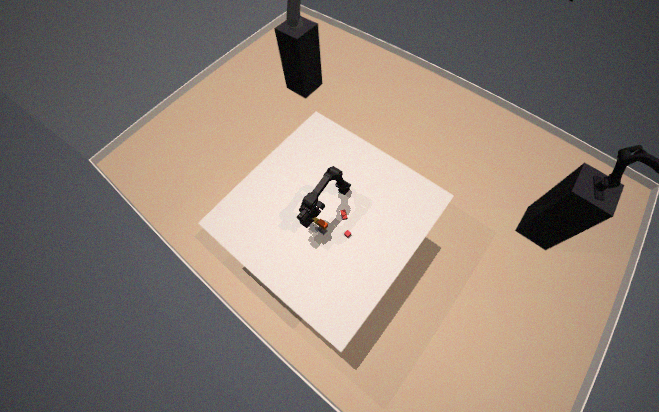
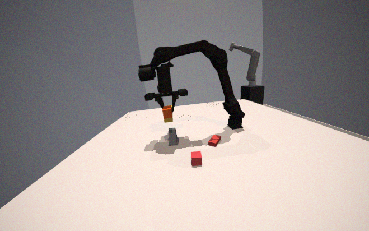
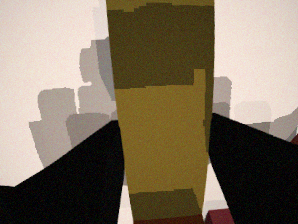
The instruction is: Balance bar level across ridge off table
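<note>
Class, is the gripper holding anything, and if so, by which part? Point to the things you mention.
The gripper (image 2: 168, 110) (image 3: 164, 127) holds the yellow bar (image 2: 168, 120) (image 3: 160, 115) by its long sides, away from the orange block (image 1: 323, 224) (image 2: 167, 114).

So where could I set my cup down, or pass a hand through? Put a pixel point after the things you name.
Set it on the white table (image 1: 339, 307) (image 2: 151, 195), between the red cube (image 1: 347, 233) (image 2: 196, 159) (image 3: 220, 218) and the table's near edge in the exterior view. It's crowded around the grey ridge (image 2: 173, 137), with the pincer (image 1: 313, 219) (image 2: 168, 109) (image 3: 164, 127) holding the yellow bar (image 1: 315, 220) (image 2: 168, 120) (image 3: 165, 140) above; I'd keep hands out of there.

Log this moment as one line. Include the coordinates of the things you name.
tool (image 1: 316, 219) (image 2: 168, 109) (image 3: 164, 127): shut on bar (image 1: 316, 220) (image 2: 168, 120) (image 3: 162, 135) | bar: raised, off ridge (image 2: 172, 137) | release: pending
</note>
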`<state>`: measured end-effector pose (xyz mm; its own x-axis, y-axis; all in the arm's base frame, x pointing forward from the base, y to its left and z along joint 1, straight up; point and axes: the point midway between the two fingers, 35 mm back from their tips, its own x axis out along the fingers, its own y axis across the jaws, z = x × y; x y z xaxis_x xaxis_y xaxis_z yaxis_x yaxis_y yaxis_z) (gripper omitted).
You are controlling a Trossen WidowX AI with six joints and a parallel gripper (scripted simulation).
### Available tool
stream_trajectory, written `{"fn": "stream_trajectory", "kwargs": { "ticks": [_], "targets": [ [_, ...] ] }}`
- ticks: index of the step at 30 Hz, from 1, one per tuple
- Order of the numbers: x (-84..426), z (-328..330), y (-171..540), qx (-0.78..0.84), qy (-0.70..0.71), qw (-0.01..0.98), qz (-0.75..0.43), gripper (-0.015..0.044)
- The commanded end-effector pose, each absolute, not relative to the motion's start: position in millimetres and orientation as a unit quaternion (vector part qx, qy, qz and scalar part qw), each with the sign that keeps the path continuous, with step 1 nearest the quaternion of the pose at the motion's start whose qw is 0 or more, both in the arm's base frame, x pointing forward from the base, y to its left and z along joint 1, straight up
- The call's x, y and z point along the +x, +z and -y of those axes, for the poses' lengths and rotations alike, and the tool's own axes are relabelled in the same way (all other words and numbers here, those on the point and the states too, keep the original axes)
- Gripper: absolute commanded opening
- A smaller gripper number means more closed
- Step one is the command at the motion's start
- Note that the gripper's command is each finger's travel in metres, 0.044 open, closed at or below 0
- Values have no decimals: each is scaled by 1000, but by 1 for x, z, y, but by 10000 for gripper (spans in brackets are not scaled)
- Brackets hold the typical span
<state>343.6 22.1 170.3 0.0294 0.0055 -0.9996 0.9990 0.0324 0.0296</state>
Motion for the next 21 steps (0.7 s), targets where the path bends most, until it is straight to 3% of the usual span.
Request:
{"fn": "stream_trajectory", "kwargs": {
  "ticks": [1,21],
  "targets": [
    [341,-34,172,513,-495,503,-488,0],
    [336,-52,153,529,-510,486,-473,0]
  ]
}}
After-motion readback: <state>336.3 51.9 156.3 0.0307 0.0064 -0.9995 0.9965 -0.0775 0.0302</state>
